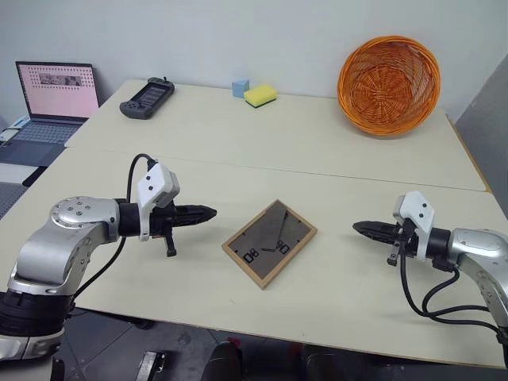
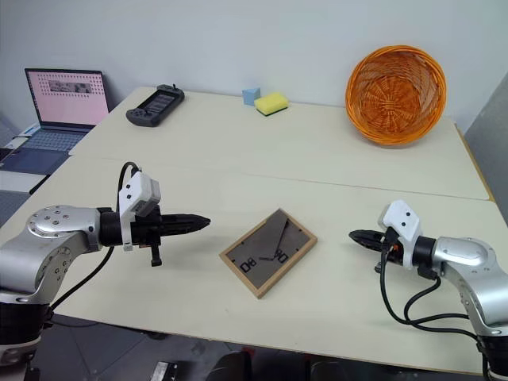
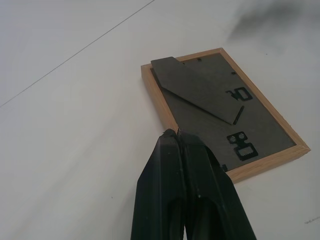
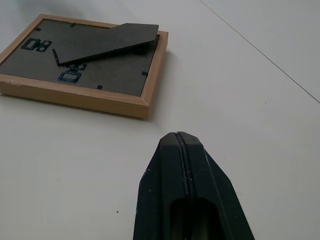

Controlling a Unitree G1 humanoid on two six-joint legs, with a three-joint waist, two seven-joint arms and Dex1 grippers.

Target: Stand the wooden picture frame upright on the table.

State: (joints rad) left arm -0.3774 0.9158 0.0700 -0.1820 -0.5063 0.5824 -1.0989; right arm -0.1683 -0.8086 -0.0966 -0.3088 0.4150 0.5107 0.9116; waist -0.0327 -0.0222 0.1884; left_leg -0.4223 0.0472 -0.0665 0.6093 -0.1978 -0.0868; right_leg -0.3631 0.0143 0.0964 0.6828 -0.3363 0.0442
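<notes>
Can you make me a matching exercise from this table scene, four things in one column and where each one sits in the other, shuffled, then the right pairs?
Things:
1. wooden picture frame
2. orange wicker basket
3. yellow sponge
4. laptop

Places:
A. beside a small blue block at the table's far edge
B. off the table's far left side
C. face down between the two grippers
D. far right, tilted up on its side

Pairs: 1-C, 2-D, 3-A, 4-B
</notes>
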